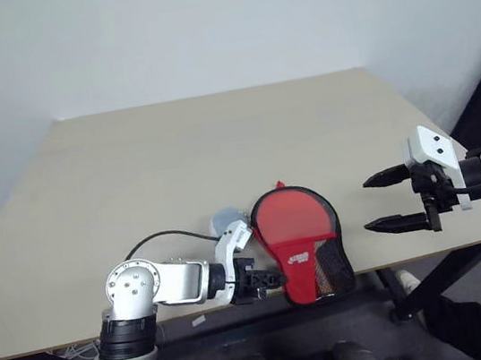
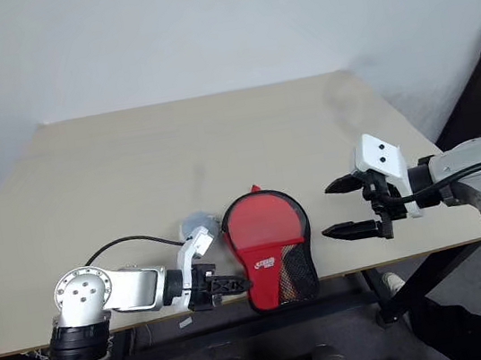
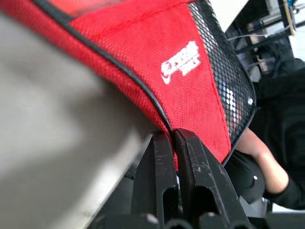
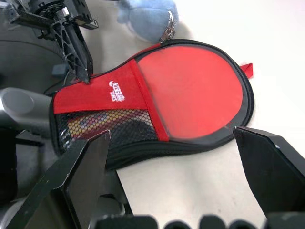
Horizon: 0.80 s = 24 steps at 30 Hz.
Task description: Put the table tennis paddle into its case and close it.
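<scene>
Red fabric paddle-shaped case (image 1: 300,242) w/ black trim, mesh patch and white print lies at the near edge of the pale wooden worktop (image 1: 217,147), narrow end overhanging it. Red rubber face of the table tennis paddle (image 4: 190,90) shows through the case's clear round panel, so the bat looks to be inside already; handle not visible. Left end effector (image 1: 269,280) is pinched tight on the black-piped edge at the case's narrow end. Right end effector (image 1: 395,200) hovers beside the case, on the side away from the left one, fingers wide apart, touching nothing. Small pale blue-grey soft lump (image 1: 226,219) sits just beside the case's round end.

Step in hand, prob. closing. To do it well: keep the left pinch firm as anchor, bring the right in low to the opening edge, find the zip pull (can't see it here), and draw along the seam w/o dragging the case off the edge.
</scene>
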Tool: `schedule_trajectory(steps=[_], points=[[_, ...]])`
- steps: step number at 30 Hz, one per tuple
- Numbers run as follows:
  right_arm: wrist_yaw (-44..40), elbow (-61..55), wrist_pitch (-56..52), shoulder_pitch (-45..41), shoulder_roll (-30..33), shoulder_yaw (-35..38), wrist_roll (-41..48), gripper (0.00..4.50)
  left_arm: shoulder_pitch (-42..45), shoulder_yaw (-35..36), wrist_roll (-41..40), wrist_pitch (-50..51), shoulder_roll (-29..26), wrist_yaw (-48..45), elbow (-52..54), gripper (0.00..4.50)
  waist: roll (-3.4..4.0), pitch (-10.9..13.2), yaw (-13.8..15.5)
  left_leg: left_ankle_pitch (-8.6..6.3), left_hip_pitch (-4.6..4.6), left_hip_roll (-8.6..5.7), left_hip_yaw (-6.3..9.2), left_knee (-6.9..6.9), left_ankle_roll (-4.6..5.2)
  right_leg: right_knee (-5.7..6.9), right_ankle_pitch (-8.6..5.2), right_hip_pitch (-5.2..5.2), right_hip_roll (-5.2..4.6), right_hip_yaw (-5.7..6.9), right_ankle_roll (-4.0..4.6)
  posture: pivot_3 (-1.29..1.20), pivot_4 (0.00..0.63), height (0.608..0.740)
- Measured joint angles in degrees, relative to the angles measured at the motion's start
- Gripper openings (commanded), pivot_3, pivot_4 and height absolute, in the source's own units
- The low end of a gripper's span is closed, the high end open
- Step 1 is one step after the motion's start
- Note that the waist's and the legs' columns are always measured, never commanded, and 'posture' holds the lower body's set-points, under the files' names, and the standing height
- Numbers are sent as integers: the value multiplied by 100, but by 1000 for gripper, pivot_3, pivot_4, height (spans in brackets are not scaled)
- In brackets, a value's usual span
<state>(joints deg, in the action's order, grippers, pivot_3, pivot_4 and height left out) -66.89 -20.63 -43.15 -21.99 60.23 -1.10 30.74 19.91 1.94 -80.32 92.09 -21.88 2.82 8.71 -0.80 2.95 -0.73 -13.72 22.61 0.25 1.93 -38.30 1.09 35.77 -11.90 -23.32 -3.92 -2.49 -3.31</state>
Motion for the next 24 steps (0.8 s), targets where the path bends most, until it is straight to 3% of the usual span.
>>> schedule_trajectory(steps=[4,13,17,24], points=[[0,1,8,-2,-1,-1,-5,4500,-53,-189,-821,-133,-60,692,1,57,0,0,0,0,0,0,0,0,0,1,0,0,1,0,1,0,0,740],[21,-29,10,4,-2,0,7,4500,-78,-1286,-2458,-1204,-1066,1673,38,57,1,0,1,0,0,0,-3,1,-1,-1,0,0,-1,-1,2,0,0,740],[53,-32,5,9,-2,0,12,4500,1,-1675,-2643,-1452,-1284,1727,102,57,1,0,8,1,0,-2,-4,0,-2,-2,0,1,-2,-1,2,0,0,740],[102,-54,-34,7,-50,0,22,4500,322,-2132,-2631,-1730,-1071,1712,99,57,1,0,71,1,0,-3,-7,-1,-2,-2,0,1,-1,-3,2,0,0,740]])
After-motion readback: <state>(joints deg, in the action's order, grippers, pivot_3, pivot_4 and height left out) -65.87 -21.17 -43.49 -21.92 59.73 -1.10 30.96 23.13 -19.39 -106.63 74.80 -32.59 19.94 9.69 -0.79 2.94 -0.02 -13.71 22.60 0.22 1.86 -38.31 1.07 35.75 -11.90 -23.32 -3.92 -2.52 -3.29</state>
